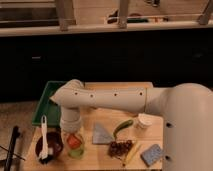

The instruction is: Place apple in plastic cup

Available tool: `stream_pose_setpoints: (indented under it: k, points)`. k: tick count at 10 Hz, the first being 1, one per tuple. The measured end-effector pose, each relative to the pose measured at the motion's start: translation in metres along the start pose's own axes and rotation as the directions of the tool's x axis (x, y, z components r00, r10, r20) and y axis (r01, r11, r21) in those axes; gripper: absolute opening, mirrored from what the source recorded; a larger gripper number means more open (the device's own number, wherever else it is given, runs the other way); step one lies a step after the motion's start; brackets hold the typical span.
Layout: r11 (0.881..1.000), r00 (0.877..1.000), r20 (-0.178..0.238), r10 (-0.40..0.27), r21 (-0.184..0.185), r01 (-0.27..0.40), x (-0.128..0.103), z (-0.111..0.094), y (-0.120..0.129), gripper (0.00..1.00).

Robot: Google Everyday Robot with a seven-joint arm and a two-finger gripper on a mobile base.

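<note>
The apple [74,141] is small and orange-red and sits right under my gripper [73,135], at the front left of the wooden table [115,87]. The gripper hangs from the white arm [110,99], which reaches in from the right. It is opening to let go of the apple. The translucent light-green plastic cup [76,152] stands directly below the apple. The apple is at the cup's rim, and I cannot tell whether it touches the rim.
A dark bowl [49,146] with a white utensil stands left of the cup. A green tray [44,102] lies at the back left. To the right are a grey cloth [102,134], a green pepper [124,126], a white cup [146,121], dark grapes [120,148] and a blue sponge [151,155].
</note>
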Motion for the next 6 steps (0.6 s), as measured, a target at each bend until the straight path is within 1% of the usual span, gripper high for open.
stream_pose_setpoints:
  k: [1, 2, 3, 6]
  points:
    - [1.000, 1.000, 0.001, 0.000, 0.000, 0.000, -0.0010, -0.0011, -0.0005, 0.71]
    - [1.000, 1.000, 0.003, -0.001, 0.001, 0.001, -0.0018, -0.0011, -0.0010, 0.76]
    - [1.000, 1.000, 0.004, -0.002, 0.001, 0.002, -0.0022, -0.0014, -0.0015, 0.80]
    - [1.000, 1.000, 0.006, -0.007, 0.002, 0.007, -0.0033, -0.0020, -0.0023, 0.80]
